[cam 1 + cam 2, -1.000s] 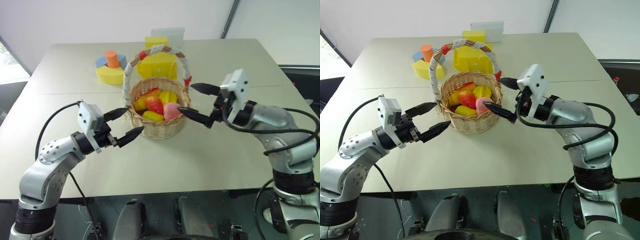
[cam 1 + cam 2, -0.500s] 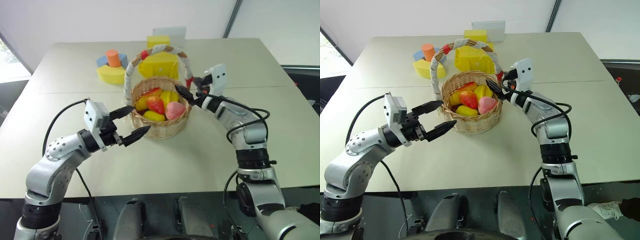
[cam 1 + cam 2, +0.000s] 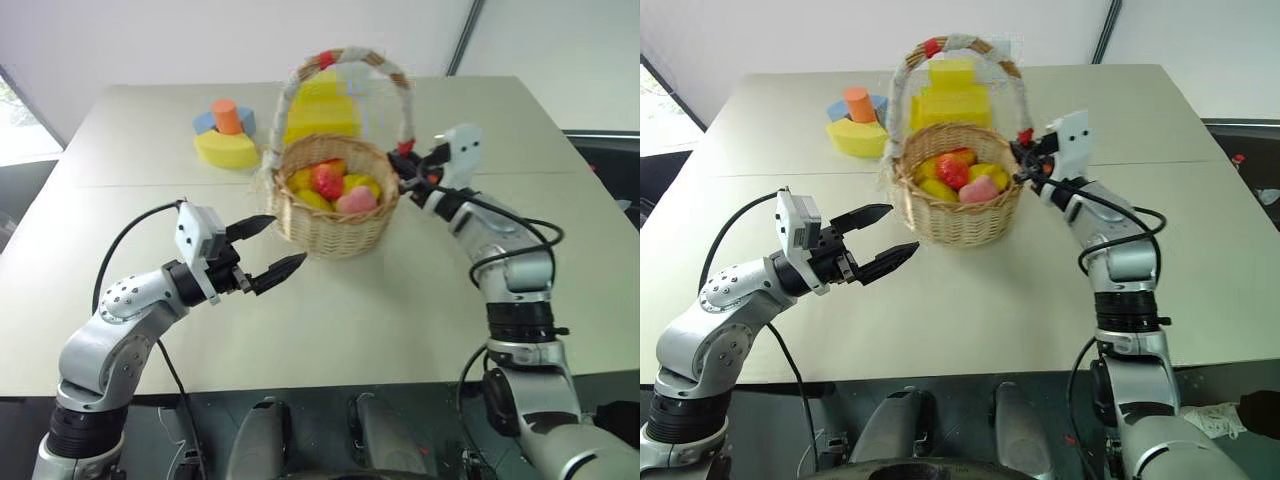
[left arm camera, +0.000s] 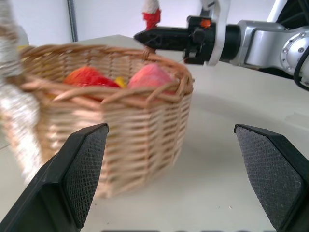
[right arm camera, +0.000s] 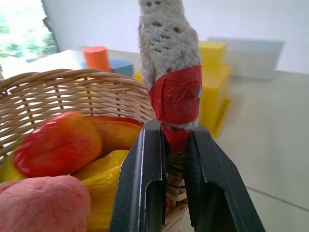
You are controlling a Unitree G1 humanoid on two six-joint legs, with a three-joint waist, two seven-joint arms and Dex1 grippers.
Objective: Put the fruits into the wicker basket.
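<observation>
A: Gripping the wicker basket (image 3: 335, 205) by its handle — right gripper (image 5: 175, 159) has both black fingers pinched on the handle's base, just under the red band (image 5: 176, 99), at the rim on the robot's right side.

B: Fruits?

A: All inside the basket. Pink peach (image 3: 357, 200) sits nearest the right gripper, orange-red mango (image 3: 328, 181) in the middle, yellow pieces (image 3: 302, 190) around and under them. Which yellow one is the lemon, I can't tell.

B: Left side?

A: Left gripper (image 3: 275, 248) is spread wide, holding nothing. It points at the basket's near-left wall — close to it, not touching. Its wrist view has the woven wall between the two fingers (image 4: 77, 169) with a clear gap.

B: Where's the basket?

A: In the air over the middle of the beige table (image 3: 330, 330). Behind it, a yellow stepped foam block (image 3: 952, 95), seen through the handle arch. Farther left, a yellow curved block (image 3: 225, 150) with an orange cylinder (image 3: 226, 115) and a blue piece (image 3: 205, 122) on top.
</observation>
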